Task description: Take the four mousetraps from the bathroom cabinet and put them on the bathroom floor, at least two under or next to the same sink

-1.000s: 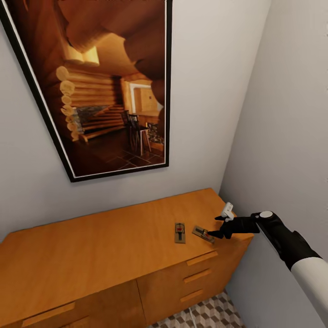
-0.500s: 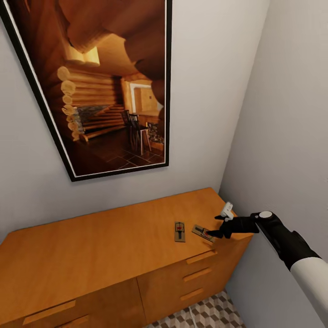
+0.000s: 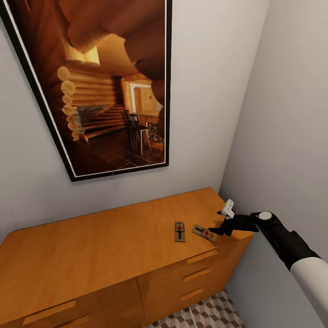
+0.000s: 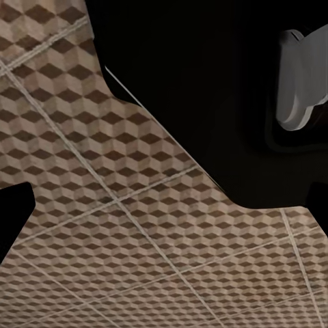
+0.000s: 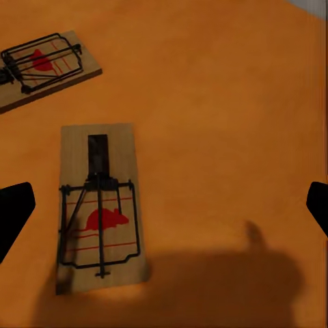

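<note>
Two mousetraps lie flat on the orange-brown cabinet (image 3: pixel 105 246) near its right end, one (image 3: pixel 180 231) left of the other (image 3: pixel 203 233). My right gripper (image 3: pixel 214 231) hovers just right of the nearer trap, open, holding nothing. In the right wrist view that mousetrap (image 5: pixel 99 212) lies between the spread fingertips, off to one side, with the second trap (image 5: pixel 44 65) farther off. My left gripper (image 4: pixel 164 219) hangs open over the cube-patterned bathroom floor (image 4: pixel 137 225). The sink is out of view.
A large framed picture (image 3: pixel 105 86) hangs on the wall above the cabinet. A grey side wall (image 3: pixel 291 136) stands close to the cabinet's right end. A strip of patterned floor (image 3: pixel 205 314) shows below the drawers with bar handles (image 3: pixel 202 258).
My right gripper has lifted slightly and drawn back a little from the nearer mousetrap. Both traps lie where they were.
</note>
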